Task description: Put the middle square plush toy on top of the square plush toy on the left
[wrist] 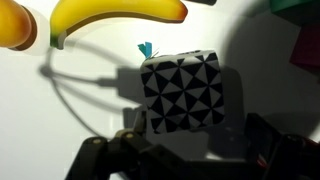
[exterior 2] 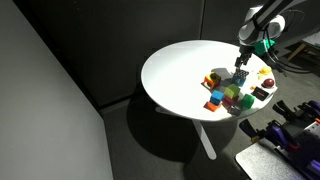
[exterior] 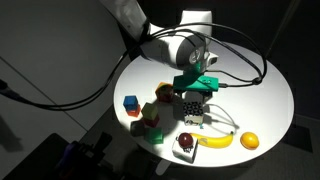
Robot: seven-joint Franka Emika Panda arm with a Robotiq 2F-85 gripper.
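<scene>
A square plush toy with a black-and-white triangle pattern (wrist: 182,90) lies on the round white table (exterior: 255,95). It also shows in both exterior views (exterior: 192,112) (exterior 2: 240,76). My gripper (wrist: 195,138) hangs above it (exterior: 193,97) (exterior 2: 241,63), open, with the fingers clear of the toy. A blue square plush toy (exterior: 131,103) lies to the left of it in an exterior view. A red and yellow toy (exterior: 161,92) lies between them.
A banana (wrist: 120,12) (exterior: 215,141) and an orange (wrist: 12,25) (exterior: 250,141) lie near the patterned toy. Green, red and yellow toys (exterior: 150,122) cluster near the table edge, and a red fruit sits on a dark block (exterior: 186,146). Cable shadows fall across the table.
</scene>
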